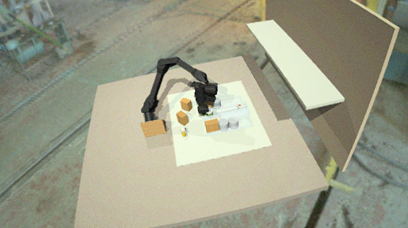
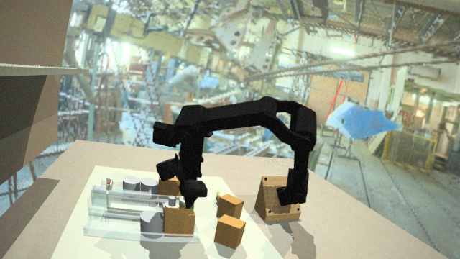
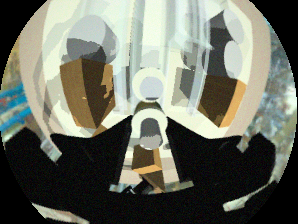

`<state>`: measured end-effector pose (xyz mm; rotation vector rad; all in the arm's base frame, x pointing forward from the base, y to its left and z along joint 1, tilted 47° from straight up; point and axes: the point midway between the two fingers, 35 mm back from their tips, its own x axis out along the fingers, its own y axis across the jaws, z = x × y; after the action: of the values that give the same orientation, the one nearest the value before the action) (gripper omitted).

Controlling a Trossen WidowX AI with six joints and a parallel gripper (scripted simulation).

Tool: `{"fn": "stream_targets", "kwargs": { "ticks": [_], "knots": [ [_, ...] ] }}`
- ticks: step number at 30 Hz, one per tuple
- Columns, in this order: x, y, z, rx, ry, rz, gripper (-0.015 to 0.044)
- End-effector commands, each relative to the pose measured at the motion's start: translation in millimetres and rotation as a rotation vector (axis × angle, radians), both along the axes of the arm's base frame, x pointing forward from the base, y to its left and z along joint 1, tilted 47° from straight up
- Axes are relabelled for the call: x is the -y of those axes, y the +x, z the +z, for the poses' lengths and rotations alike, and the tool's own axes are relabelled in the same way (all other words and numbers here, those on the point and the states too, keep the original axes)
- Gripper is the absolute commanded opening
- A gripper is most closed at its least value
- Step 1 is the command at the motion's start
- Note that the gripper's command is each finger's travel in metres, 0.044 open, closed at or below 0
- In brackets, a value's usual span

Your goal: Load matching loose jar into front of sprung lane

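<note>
The clear rack [image 2: 118,234] has a sprung middle lane [image 3: 152,25]. A jar with a white rim and grey top [image 2: 172,201] [image 3: 151,87] stands upright in that lane. My gripper [image 2: 188,205] [image 3: 148,118] is shut on a matching jar [image 3: 150,115], held roughly upright at the lane's front, directly in front of the first jar. In the wrist view the two jars are close together; whether they touch, and whether the held jar's base is on the floor, is hidden. The pusher plate and low front stop cannot be made out clearly.
One side lane holds a brown box [image 2: 179,221] and a grey cylinder [image 2: 151,224]; the other holds a brown box [image 1: 211,126] and two grey cylinders. Two loose brown boxes [image 1: 186,104] [image 1: 182,118] and a small yellow-marked item [image 1: 183,132] stand before the rack.
</note>
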<state>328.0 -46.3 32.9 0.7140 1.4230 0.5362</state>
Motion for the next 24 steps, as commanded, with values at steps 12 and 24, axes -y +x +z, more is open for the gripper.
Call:
{"fn": "stream_targets", "kwargs": {
  "ticks": [12, 24],
  "knots": [
    [4.1, 13.2, 6.5, 0.026, 0.001, -0.01, 0.0],
    [5.3, 18.0, 8.3, 0.027, 0.001, -0.01, 0.0]
  ]
}}
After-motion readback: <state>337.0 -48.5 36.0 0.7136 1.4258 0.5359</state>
